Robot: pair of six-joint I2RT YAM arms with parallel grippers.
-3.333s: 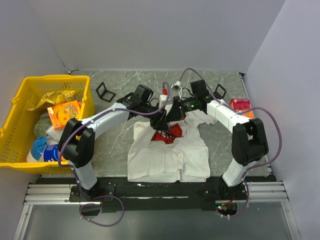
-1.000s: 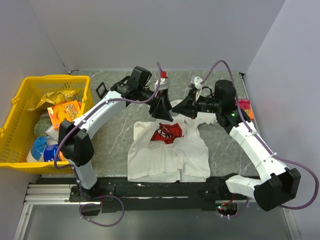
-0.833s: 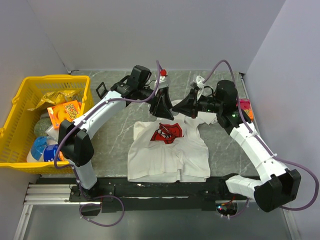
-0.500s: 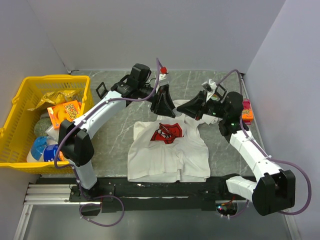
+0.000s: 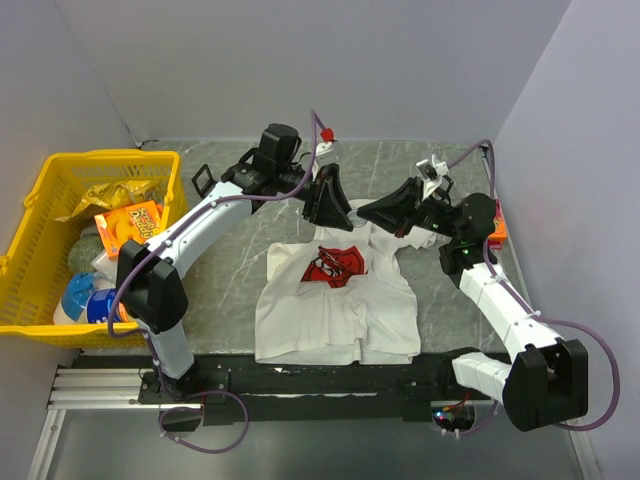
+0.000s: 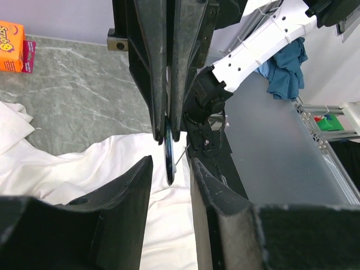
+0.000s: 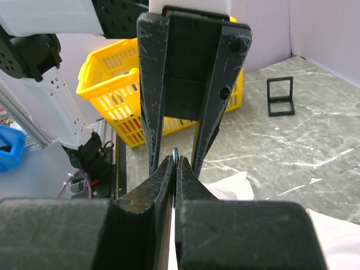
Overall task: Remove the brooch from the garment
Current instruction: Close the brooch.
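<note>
From my station, nearest the two arm bases lies the one garment, a white short-sleeved T-shirt (image 5: 335,320), spread flat at the middle of the table's near edge with its hem toward the arms. Its red print (image 5: 335,266) faces up. Over the shirt's far, collar end the two grippers meet tip to tip. The right gripper (image 7: 175,166) is clamped tight on the single brooch (image 6: 169,163), a thin dark round disc that I see edge-on with a fine pin beside it. The disc hangs over white fabric, and I cannot tell whether the pin is free of the cloth. The left gripper (image 6: 170,169) has its jaws at a narrow gap, one on each side of the disc and not touching it. Along the table's left edge stands one yellow slatted plastic basket (image 5: 110,156). In it I count three things I can name: a blue and white packet (image 5: 88,297), an orange printed carton (image 5: 128,226) and a crinkled gold bag (image 5: 108,195), with more beneath that I cannot make out. Toward the far left stands one small black square wire frame (image 5: 211,183), upright. One orange and pink box (image 5: 497,226) lies at the right edge.
</note>
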